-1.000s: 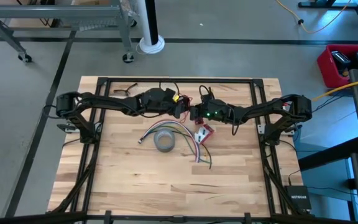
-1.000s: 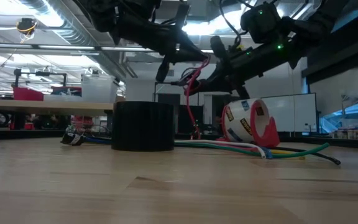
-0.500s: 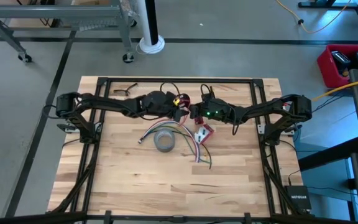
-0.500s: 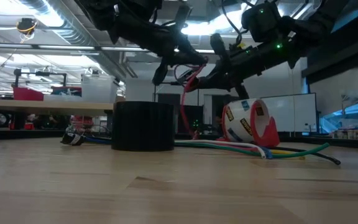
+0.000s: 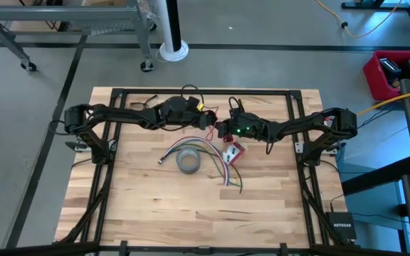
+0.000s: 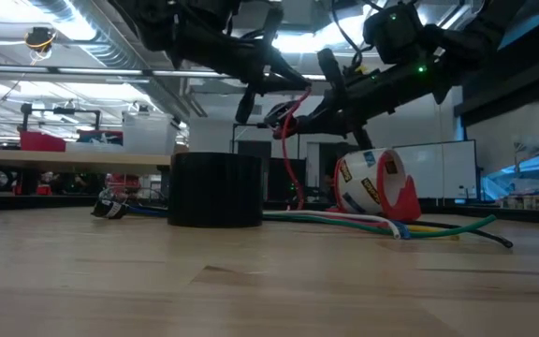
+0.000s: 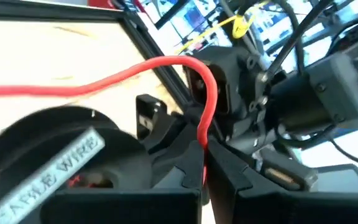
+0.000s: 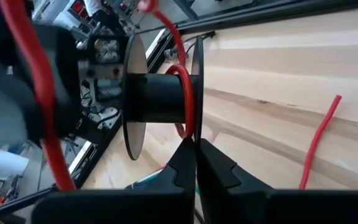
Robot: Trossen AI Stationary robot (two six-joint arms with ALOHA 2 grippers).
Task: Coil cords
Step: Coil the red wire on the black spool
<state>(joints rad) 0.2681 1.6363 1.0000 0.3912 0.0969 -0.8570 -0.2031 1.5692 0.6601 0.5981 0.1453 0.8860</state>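
**Red wire mid-wind between two raised arms**

A workshop with a grey floor and metal shelving surrounds a pale wooden bench (image 5: 155,206) that fills the centre of the high view. Both dark arms reach in from the frame's left and right edges and meet just above the middle of the picture, raised off the wood.

Below them, near the centre, lie a grey tape roll (image 5: 188,161), a fan of coloured cables (image 5: 216,160) spreading toward the lower right, and a small red-and-white tape dispenser (image 5: 233,151).

The left end effector (image 7: 202,163) has its fingers together, pinched on the red wire (image 7: 166,65), which loops up and away from the tips. The right end effector (image 8: 196,155) is likewise closed, its tips right at a black spool (image 8: 160,99) that carries a turn or two of the same wire. In the low view the wire (image 6: 288,140) hangs from between the two arms, upper centre, down to the bench.

The step in hand looks like winding the wire onto the spool, with only a little wound so far. The next move likely calls for feeding another turn round the core under light tension, so the loop lies flat between the flanges rather than slipping off
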